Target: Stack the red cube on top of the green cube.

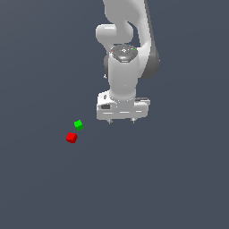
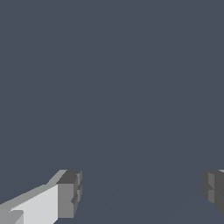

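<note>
The red cube [image 1: 71,137] rests on the dark floor toward the exterior view's left. The green cube [image 1: 78,125] sits just beyond it, close but apart, a little to the right. My white gripper [image 1: 121,121] hangs to the exterior view's right of both cubes, pointing down, well clear of them. Its two short fingertips stand wide apart with nothing between them. In the wrist view the gripper [image 2: 140,192] shows as two grey finger pads [image 2: 70,192] at the frame's edges over bare floor; neither cube appears there.
The white arm [image 1: 123,40] rises behind the gripper at the top of the exterior view. Plain dark grey floor [image 1: 170,179] lies all around; no other objects show.
</note>
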`<action>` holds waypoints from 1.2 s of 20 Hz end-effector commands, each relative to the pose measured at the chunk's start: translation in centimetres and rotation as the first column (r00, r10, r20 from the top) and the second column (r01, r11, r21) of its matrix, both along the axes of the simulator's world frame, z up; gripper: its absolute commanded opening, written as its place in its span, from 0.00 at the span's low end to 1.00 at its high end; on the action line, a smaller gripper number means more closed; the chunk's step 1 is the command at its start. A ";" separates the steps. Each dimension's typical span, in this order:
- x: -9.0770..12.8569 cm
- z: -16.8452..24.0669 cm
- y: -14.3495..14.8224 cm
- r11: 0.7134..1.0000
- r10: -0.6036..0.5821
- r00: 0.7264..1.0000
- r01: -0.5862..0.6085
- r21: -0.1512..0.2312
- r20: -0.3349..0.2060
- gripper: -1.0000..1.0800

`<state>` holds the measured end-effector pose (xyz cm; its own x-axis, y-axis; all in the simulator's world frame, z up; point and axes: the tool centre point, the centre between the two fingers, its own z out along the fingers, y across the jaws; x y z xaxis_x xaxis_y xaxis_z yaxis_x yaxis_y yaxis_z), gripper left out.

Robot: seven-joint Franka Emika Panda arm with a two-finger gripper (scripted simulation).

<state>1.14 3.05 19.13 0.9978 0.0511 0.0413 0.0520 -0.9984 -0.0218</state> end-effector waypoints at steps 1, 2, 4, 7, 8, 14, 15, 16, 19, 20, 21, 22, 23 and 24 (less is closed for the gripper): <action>0.0 0.0 0.0 1.000 0.000 1.000 0.000 0.000 0.000 0.96; 0.0 0.0 -0.1 1.000 -0.001 1.000 0.001 0.000 0.000 0.96; 0.0 -0.3 -0.6 1.000 -0.006 1.000 0.006 -0.001 -0.001 0.96; 0.2 -1.1 -2.4 1.000 -0.024 1.000 0.023 -0.002 -0.004 0.96; 0.2 -1.5 -3.3 0.999 -0.032 0.999 0.032 -0.003 -0.005 0.96; 0.3 -4.9 -10.7 0.995 -0.103 0.995 0.103 -0.011 -0.017 0.96; 0.3 -5.6 -12.2 0.993 -0.117 0.993 0.117 -0.012 -0.019 0.96; 0.3 -6.3 -13.8 0.991 -0.132 0.991 0.132 -0.013 -0.021 0.96; 0.0 -8.4 -18.4 0.984 -0.176 0.984 0.176 -0.018 -0.028 0.96; -0.1 -9.0 -19.7 0.982 -0.189 0.982 0.188 -0.019 -0.030 0.96; -0.2 -9.5 -20.8 0.980 -0.200 0.979 0.199 -0.020 -0.032 0.96; -0.3 -10.0 -21.9 0.978 -0.210 0.977 0.209 -0.021 -0.033 0.96; -0.4 -10.4 -22.8 0.976 -0.219 0.975 0.218 -0.021 -0.035 0.96; -0.5 -10.8 -23.7 0.974 -0.227 0.973 0.226 -0.022 -0.036 0.96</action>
<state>0.72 -19.23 8.98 0.9864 -0.1644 0.0053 -0.1643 -0.9864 -0.0023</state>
